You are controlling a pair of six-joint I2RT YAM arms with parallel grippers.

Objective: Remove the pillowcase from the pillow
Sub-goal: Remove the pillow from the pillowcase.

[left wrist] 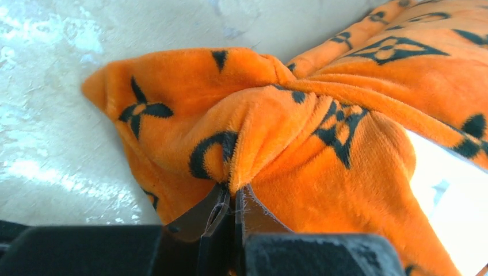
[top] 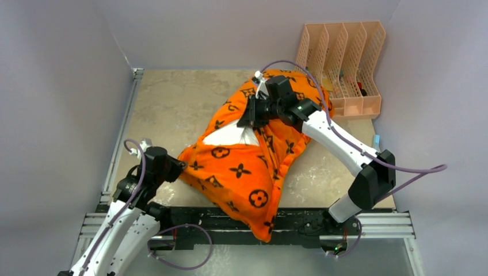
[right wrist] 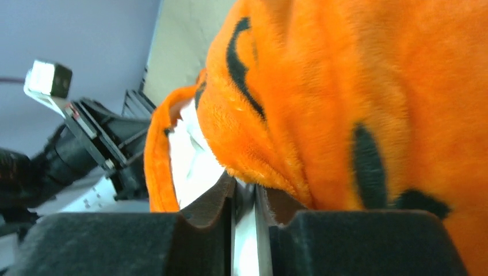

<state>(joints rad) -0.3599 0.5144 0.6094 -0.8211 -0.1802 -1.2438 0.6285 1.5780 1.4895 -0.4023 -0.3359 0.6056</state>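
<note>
The orange pillowcase (top: 247,172) with black motifs lies slantwise across the table, still around the pillow. The white pillow (top: 229,136) shows only as a small triangle at the case's opening. My left gripper (top: 179,167) is shut on a bunched fold at the pillowcase's left corner (left wrist: 253,126); the jaws meet at the fold in the left wrist view (left wrist: 235,188). My right gripper (top: 249,118) is at the opening, shut on white pillow fabric (right wrist: 190,161), which runs between the jaws in the right wrist view (right wrist: 246,192) under the orange edge (right wrist: 345,103).
A peach plastic file rack (top: 345,63) stands at the back right, close behind the pillowcase's far end. Grey walls enclose the table on three sides. The pillowcase's near end hangs over the black front rail (top: 311,221). Bare tabletop (top: 172,103) lies at the back left.
</note>
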